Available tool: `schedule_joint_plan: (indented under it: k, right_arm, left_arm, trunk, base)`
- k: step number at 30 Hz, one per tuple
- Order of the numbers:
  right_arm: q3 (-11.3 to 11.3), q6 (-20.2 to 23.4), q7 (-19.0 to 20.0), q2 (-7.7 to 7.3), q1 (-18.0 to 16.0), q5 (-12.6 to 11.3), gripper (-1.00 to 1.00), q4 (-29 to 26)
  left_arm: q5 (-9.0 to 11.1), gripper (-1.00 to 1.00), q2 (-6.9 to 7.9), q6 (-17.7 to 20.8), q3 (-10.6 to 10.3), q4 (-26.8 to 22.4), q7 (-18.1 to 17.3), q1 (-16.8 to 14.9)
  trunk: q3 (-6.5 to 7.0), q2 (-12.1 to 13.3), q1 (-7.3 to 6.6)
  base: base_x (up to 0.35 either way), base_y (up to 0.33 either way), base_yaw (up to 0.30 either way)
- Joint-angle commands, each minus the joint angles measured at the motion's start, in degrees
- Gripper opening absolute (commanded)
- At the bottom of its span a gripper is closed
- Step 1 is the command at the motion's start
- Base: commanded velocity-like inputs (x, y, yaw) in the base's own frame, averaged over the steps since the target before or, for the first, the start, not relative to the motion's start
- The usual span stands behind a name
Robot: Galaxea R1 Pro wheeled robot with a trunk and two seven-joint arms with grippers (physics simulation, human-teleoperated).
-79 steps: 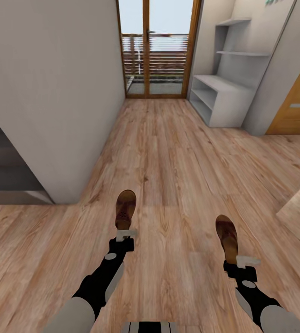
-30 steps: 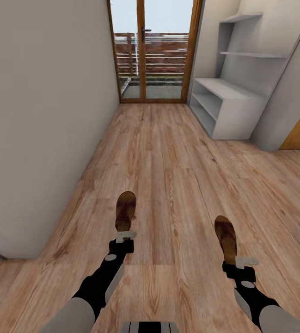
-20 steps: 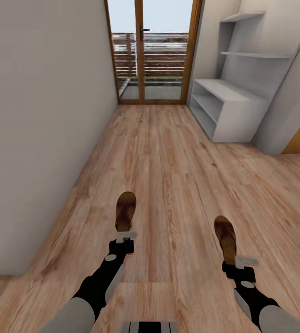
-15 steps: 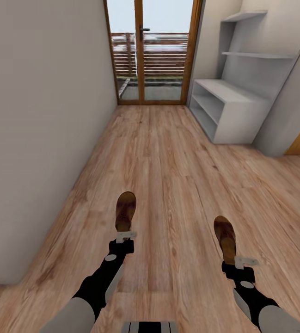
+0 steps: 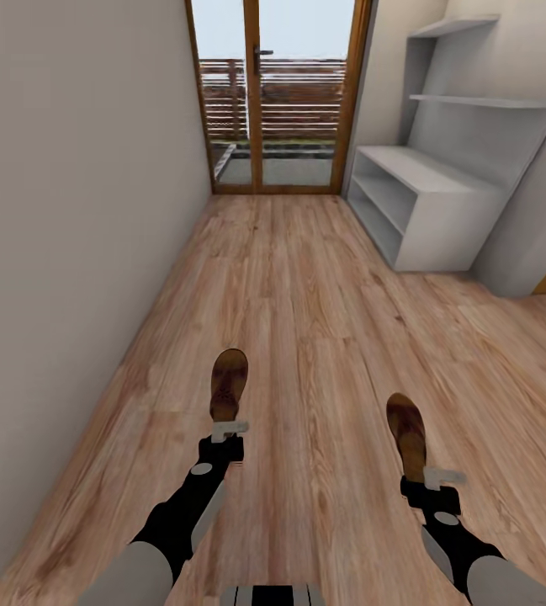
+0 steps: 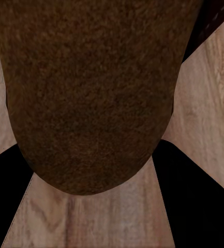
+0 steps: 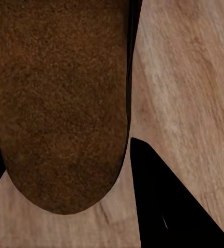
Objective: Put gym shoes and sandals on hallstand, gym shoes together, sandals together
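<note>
My left gripper (image 5: pixel 228 433) is shut on the heel of one brown sandal (image 5: pixel 228 384), held out over the corridor floor (image 5: pixel 306 286). My right gripper (image 5: pixel 435 480) is shut on the second brown sandal (image 5: pixel 407 429), also carried above the planks. Each wrist view is taken up by a brown sole, the left sandal (image 6: pixel 88 93) and the right sandal (image 7: pixel 60 103), with dark fingers at the edges. The white hallstand (image 5: pixel 424 198) stands ahead on the right, its shelves bare. The gym shoes are out of view.
A plain wall (image 5: pixel 71 210) runs close along the left. A glazed wooden door (image 5: pixel 277 93) closes the corridor's far end. A wall shelf (image 5: pixel 483 101) hangs above the hallstand. A grey wall corner (image 5: pixel 533 236) juts out on the right.
The whole view has moved forward down the corridor: the hallstand and door look nearer and the left wall's corner has dropped behind. Both sandals stay gripped in the same pose.
</note>
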Motion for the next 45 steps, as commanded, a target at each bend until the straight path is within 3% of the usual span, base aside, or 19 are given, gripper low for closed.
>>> schedule_joint_plan:
  k: [1,45]
  right_arm:
    - [0.0,-0.1,0.0,0.00,0.0,-0.2,-1.00,0.0]
    - [0.0,-0.1,-0.1,0.01,0.0,-0.2,-1.00,0.0]
  left_arm:
    - [0.0,-1.00,0.00,0.0,0.0,0.0,0.0,0.0]
    - [0.0,-1.00,0.00,0.0,0.0,0.1,-0.1,0.0]
  trunk:
    - [0.00,0.0,0.00]
    - [0.00,0.0,0.00]
  base:
    - [0.350,0.005,0.000]
    - [0.350,0.079,0.000]
